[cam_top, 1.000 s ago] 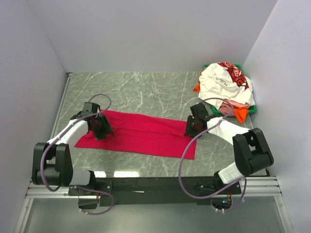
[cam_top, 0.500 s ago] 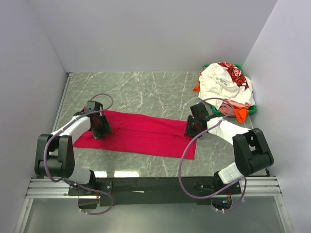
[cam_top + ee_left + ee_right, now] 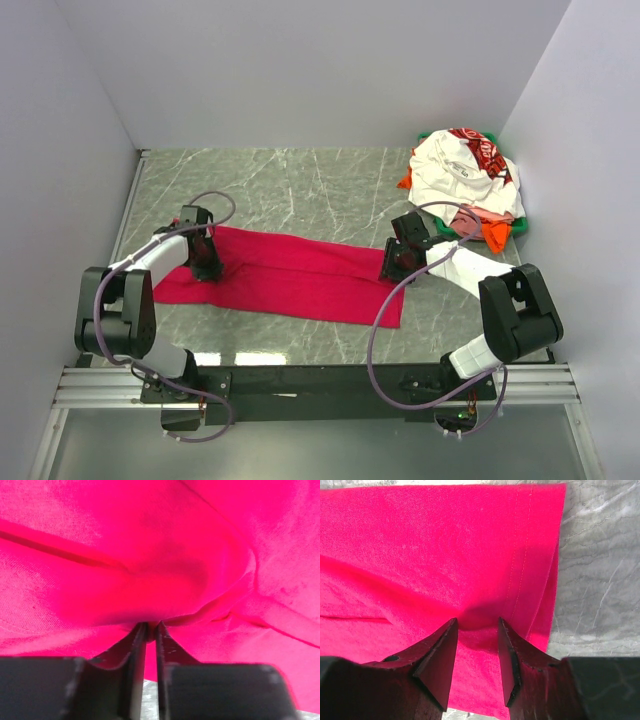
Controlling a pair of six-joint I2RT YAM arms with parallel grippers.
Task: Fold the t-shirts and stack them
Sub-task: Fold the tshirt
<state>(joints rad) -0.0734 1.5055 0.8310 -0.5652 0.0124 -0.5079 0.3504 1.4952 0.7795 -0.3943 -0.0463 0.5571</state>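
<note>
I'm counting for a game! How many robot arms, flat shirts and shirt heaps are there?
Arms: 2, left arm and right arm
Red shirt, laid flat: 1
Heap of shirts: 1
Total: 4

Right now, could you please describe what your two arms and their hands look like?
The left arm and right arm have white link shells between bulky black joints; a loose mauve-grey cable loops along each. The left hand and right hand are dark, each with two flat fingers tapering to wedge tips. I see no legible markings.
</note>
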